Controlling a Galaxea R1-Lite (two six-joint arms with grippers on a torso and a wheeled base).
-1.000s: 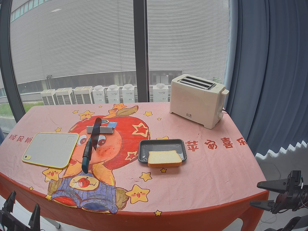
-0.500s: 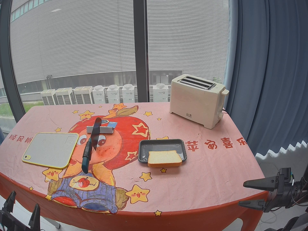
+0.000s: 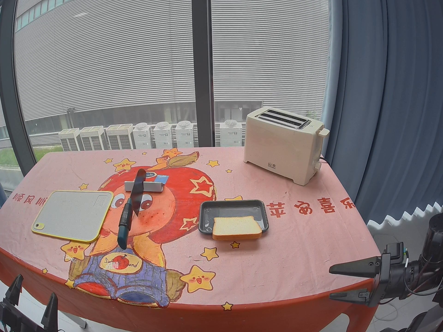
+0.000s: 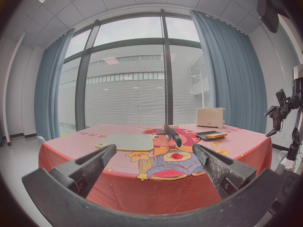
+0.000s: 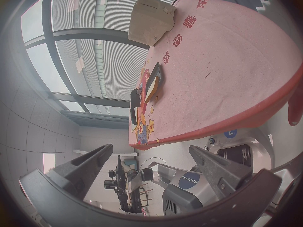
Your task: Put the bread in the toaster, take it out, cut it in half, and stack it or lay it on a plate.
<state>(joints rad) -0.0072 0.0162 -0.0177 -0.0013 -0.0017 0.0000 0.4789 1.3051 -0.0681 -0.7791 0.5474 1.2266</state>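
Note:
A slice of bread (image 3: pixel 236 227) lies across the front rim of a dark tray (image 3: pixel 233 210) in the middle of the table. The cream toaster (image 3: pixel 284 143) stands at the back right with both slots empty. A knife (image 3: pixel 128 210) with a dark handle leans on a small rest (image 3: pixel 144 186), beside a grey cutting board (image 3: pixel 73 214) with a yellow rim at the left. My right gripper (image 3: pixel 340 281) is open and empty at the table's front right corner, above the height of its top. My left gripper (image 3: pixel 31 300) is open and empty, low in front of the left corner. The left wrist view takes in the board (image 4: pixel 127 141), knife (image 4: pixel 173 134), bread (image 4: pixel 215 135) and toaster (image 4: pixel 210 117).
The table wears a pink cloth (image 3: pixel 295 245) with a cartoon apple print and a red hanging edge. A window stands behind it and a blue curtain (image 3: pixel 392 93) hangs at the right.
My right gripper has moved left and slightly down toward the table's front right corner. The left arm and the things on the table have not moved.

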